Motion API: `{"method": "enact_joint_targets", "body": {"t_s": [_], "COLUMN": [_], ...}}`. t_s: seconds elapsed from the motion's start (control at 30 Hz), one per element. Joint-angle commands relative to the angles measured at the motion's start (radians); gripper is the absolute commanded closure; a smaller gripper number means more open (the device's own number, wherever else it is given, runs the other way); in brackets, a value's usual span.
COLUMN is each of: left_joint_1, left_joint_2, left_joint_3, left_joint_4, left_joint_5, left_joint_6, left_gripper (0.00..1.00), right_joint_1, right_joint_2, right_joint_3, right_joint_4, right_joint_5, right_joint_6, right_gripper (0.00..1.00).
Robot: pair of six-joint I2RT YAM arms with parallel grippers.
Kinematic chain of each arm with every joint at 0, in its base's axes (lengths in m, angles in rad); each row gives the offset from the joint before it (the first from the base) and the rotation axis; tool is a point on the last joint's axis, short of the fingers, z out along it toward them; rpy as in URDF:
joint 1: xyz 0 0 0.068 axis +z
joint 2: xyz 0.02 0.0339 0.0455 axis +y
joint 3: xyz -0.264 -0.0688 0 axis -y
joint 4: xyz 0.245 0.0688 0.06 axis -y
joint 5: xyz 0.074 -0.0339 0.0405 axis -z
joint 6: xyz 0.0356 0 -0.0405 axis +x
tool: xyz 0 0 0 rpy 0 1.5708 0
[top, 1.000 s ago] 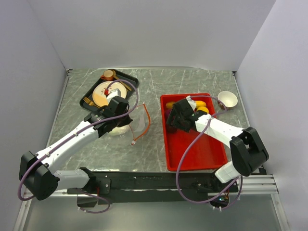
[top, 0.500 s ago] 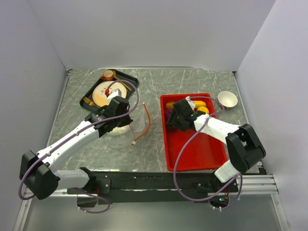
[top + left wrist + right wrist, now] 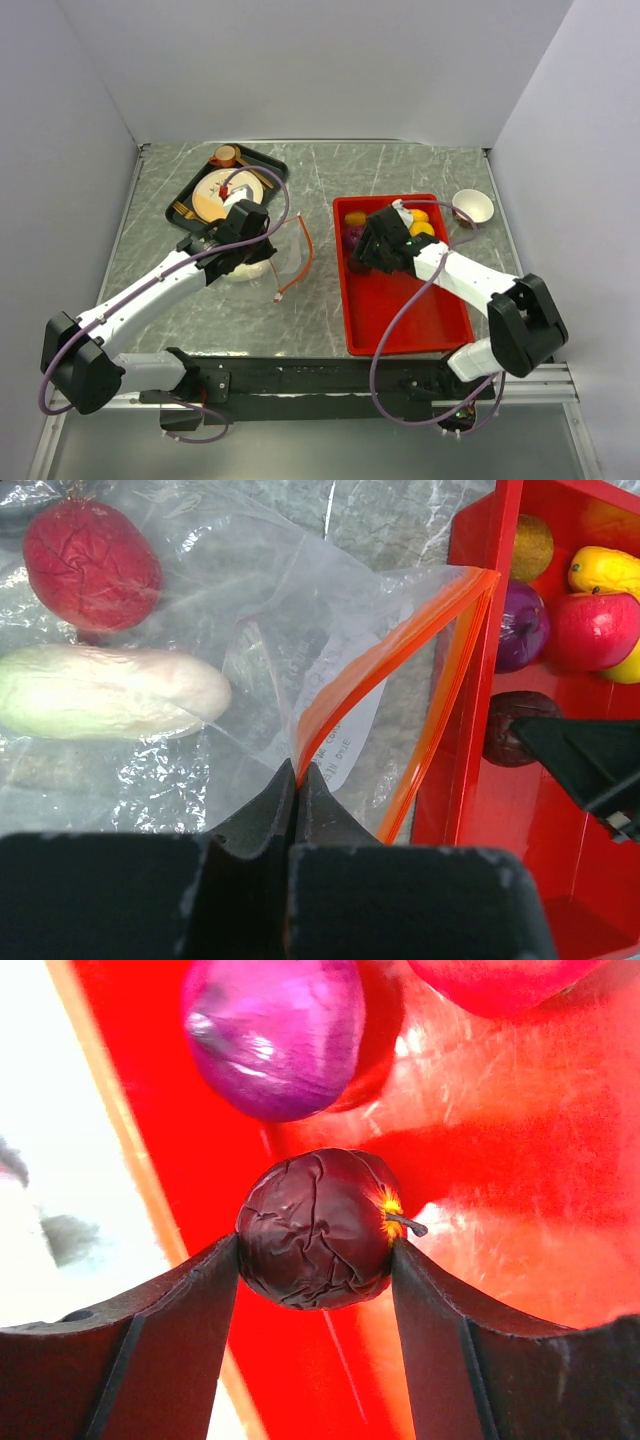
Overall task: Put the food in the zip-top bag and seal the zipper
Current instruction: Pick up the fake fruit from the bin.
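I had the left gripper [image 3: 297, 772] clamped tight on the zipper [image 3: 400, 645] of the zip-top bag [image 3: 250, 620]. The bag lay on the table [image 3: 330, 170] with a red fruit [image 3: 90, 565] and a pale piece [image 3: 110, 692] inside. Rightward, in the red tray [image 3: 480, 1160], the right gripper [image 3: 315, 1250] pinched the maroon fruit [image 3: 315, 1228] on both sides, with a purple fruit [image 3: 272, 1030] just beyond.

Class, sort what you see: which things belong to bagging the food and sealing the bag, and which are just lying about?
Job: bag; zipper, pinched by left end effector; red fruit and white vegetable, inside bag; maroon fruit, gripped by right end effector; purple fruit and yellow fruit in red tray.

Lying about: plate on black tray; white cup.
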Motion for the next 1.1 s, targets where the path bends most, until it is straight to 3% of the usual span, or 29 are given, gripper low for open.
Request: {"method": "enact_joint_targets", "body": {"t_s": [0.0,0.17,0.4,0.73,1.07], "left_joint_1": [0.000,0.000,0.000,0.000,0.001], "left_joint_2": [0.008,-0.006,-0.029,-0.024,-0.032], "left_joint_3": [0.030,0.018,-0.014,-0.017,-0.020], "left_joint_4": [0.040,0.047,0.103,0.111,0.122], "left_joint_5": [0.018,0.023,0.060,0.061,0.064], "left_joint_6": [0.017,0.022,0.039,0.043,0.046], "left_gripper": [0.99,0.99,0.99,0.99,0.99], "right_joint_1": [-0.005,-0.006,-0.006,-0.006,-0.006], "right_joint_2": [-0.070,-0.085,-0.087,-0.149,-0.212], "right_joint_3": [0.009,0.003,0.017,0.041,0.093], "right_joint_4": [-0.016,-0.010,-0.032,-0.075,-0.062], "right_joint_5": [0.034,0.032,0.026,0.050,-0.026], "right_joint_6": [0.002,-0.001,-0.005,-0.027,-0.076], "right_gripper": [0.69,0.69,0.78,0.78,0.78]}}
